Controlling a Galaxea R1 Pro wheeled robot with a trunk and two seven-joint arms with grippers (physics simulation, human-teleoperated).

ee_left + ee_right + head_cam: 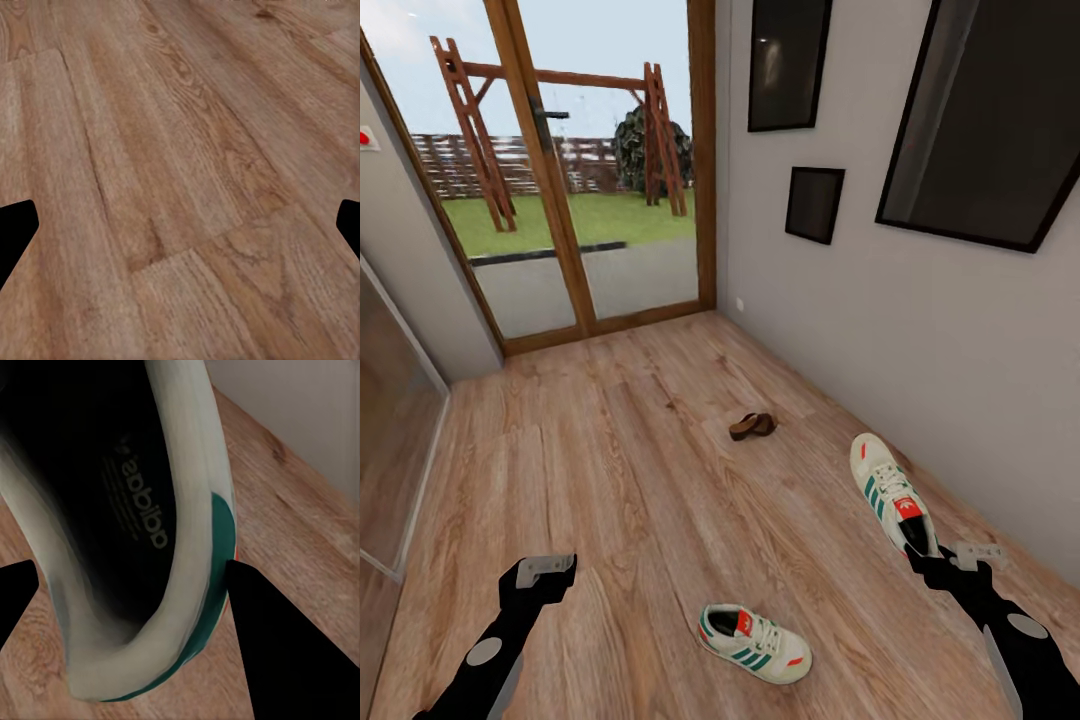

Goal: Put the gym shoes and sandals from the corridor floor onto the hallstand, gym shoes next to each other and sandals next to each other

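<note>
Right claw (935, 556) closed on heel collar of sneaker (892, 492) near wall (960, 330). Probably light, soft-walled; best pinched at firm heel rim. Left claw (547, 566) open, empty.

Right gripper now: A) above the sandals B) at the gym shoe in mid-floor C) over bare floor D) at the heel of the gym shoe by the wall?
D: the right gripper is at the heel of the gym shoe by the wall, with the collar between its fingers in the wrist view.
</note>
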